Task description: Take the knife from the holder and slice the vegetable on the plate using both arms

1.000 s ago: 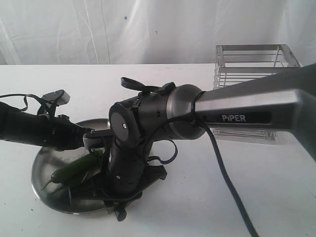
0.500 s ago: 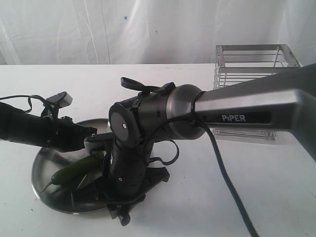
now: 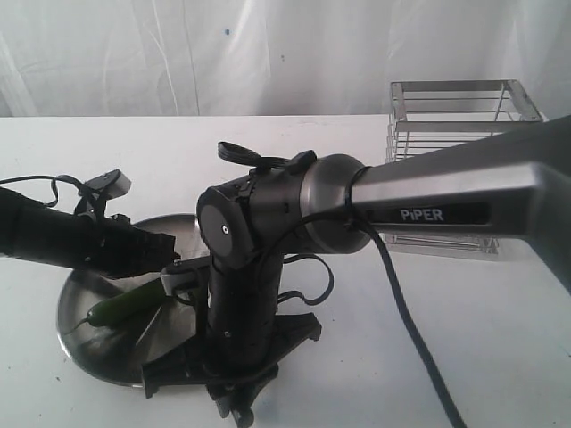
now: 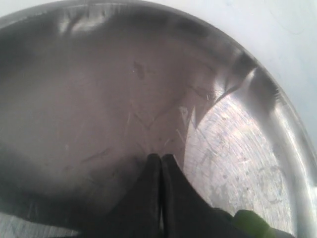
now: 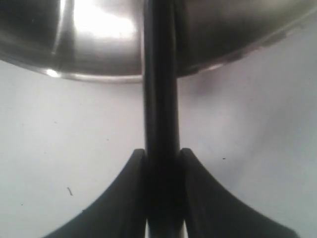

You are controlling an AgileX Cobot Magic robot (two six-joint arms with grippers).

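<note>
1. Knife [image 5: 161, 99]: black handle clamped between the jaws of the right arm [image 3: 428, 192], which are set narrow. It is out of the rack and reaches over the dish rim, apparently poised for the cut.
2. Green chili pepper [image 3: 120, 308]: lies on the plate, stem toward the bench's left edge.
3. Plate [image 3: 80, 276]: scuffed steel, near the bench's front left corner.
4. Left arm [image 3: 53, 236]: jaws closed tip to tip and holding nothing, low over the plate beside the pepper, probably to steady it. Contact cannot be told.
5. Wire holder [image 3: 464, 107]: far right corner of the bench [image 3: 500, 339], no knife visible inside.
6. Label [image 3: 422, 214]: "PiPER" on the right arm. Nothing else is legible.
</note>
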